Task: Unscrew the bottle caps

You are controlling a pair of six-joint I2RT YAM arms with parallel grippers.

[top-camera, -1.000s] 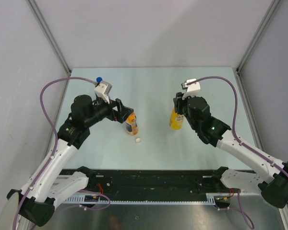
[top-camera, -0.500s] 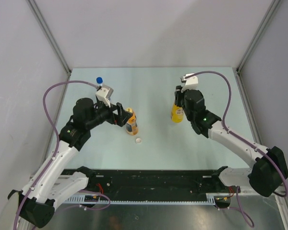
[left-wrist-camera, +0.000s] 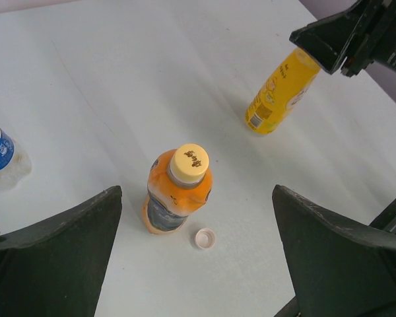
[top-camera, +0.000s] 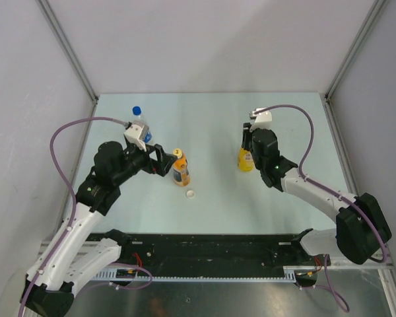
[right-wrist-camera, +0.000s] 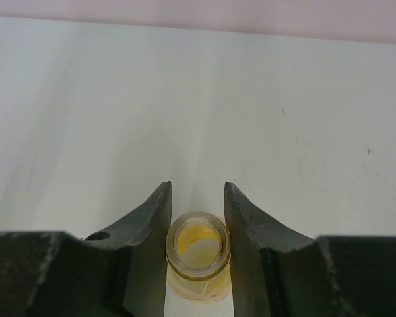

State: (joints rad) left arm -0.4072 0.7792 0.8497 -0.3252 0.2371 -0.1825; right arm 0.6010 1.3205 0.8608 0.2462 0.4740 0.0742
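Left jaws: spread to the full, nothing held, nothing touched. Straight ahead and centred in the gap, upright on the worktop (left-wrist-camera: 86, 79): the short orange bottle (left-wrist-camera: 177, 198), long axis vertical, yellow-orange cap (left-wrist-camera: 188, 164) screwed on and facing up toward the wrist. Just beside its foot, a little toward the right-hand jaw: a loose white cap (left-wrist-camera: 205, 238), seemingly open side up. Well apart, off beyond the left-hand jaw: the clear water bottle (top-camera: 139, 125), blue cap (top-camera: 136, 110) on.

Right jaws: nearly closed, clamped one on each side of the bare neck of the tall yellow bottle (right-wrist-camera: 198, 247), mouth open, no cap. Hard to tell from here: base on the worktop or just off it.

Judging from this: the yellow-orange cap probably next in line, and far nearer the left arm than the right. Reachable by closing in along the present heading. Calls for bringing the jaws level with the cap rather than the bottle's shoulder. Most likely also calls for something to steady the body against the twist, the right arm being occupied with the yellow one. Risk otherwise: the whole bottle spinning or tipping, not the cap alone.
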